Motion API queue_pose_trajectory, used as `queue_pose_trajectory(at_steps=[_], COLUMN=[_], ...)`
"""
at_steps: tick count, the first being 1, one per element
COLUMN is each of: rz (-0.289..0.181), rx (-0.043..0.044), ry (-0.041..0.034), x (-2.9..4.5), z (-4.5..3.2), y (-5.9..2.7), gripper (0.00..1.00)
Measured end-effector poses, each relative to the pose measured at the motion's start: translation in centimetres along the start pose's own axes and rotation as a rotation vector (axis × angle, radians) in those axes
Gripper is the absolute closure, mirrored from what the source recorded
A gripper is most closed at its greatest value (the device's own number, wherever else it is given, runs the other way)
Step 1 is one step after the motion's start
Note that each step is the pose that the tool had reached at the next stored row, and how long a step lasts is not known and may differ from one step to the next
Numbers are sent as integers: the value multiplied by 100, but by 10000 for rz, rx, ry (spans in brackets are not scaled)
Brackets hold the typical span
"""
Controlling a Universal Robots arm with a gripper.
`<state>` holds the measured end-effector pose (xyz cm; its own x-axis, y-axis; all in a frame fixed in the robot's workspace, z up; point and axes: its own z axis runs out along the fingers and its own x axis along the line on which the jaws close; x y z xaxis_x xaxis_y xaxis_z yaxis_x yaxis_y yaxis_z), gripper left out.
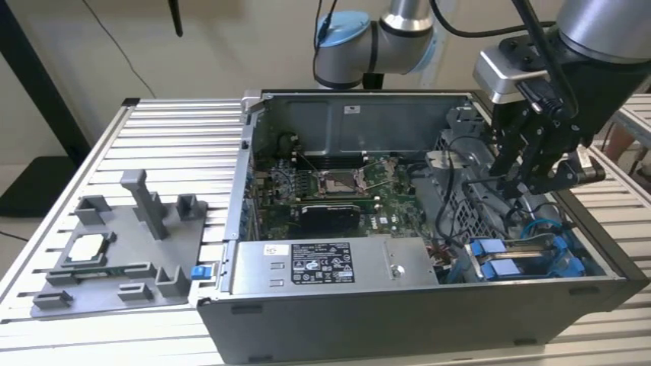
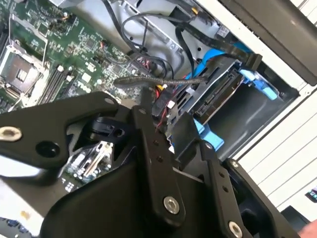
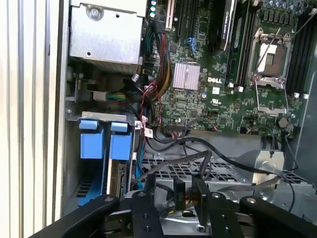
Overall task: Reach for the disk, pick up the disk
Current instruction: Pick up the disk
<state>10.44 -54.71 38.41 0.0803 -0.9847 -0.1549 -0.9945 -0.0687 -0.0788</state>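
Observation:
The disk (image 1: 514, 259) sits edge-up in the drive bay at the front corner of the open computer case (image 1: 407, 320), on the exterior view's right. Its blue carrier tabs stand out. In the first wrist view the disk (image 3: 119, 171) shows its thin silver edge below two blue tabs. The second wrist view shows the disk (image 2: 218, 96) slotted in its blue frame. My gripper (image 1: 539, 183) hangs open above the case, a little behind the bay and apart from the disk. Nothing is between its black fingers (image 3: 144, 215). Loose black cables run under the gripper (image 3: 178, 208) (image 2: 171, 131).
A grey power supply box (image 1: 320, 263) with a label lies beside the bay. The motherboard (image 1: 336, 183) with its bare processor socket fills the case floor. A grey fixture plate (image 1: 112, 252) holding a small square chip (image 1: 87, 248) lies on the slatted table (image 1: 163, 137).

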Motion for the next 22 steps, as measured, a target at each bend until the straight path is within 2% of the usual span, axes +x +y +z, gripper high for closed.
queue_pose_trajectory(at_steps=[8, 13, 16, 18, 19, 22], rz=[-1, -5, -27, -32, -33, -31], rx=[13, 144, 267, 295, 296, 297], ry=[-21, -247, -245, -244, -244, -245], x=[-15, -17, -14, -13, -13, -13], z=[-28, -19, 3, 6, 6, 7], y=[-21, -34, -32, -33, -33, -32], gripper=[0, 0, 0, 0, 100, 100])
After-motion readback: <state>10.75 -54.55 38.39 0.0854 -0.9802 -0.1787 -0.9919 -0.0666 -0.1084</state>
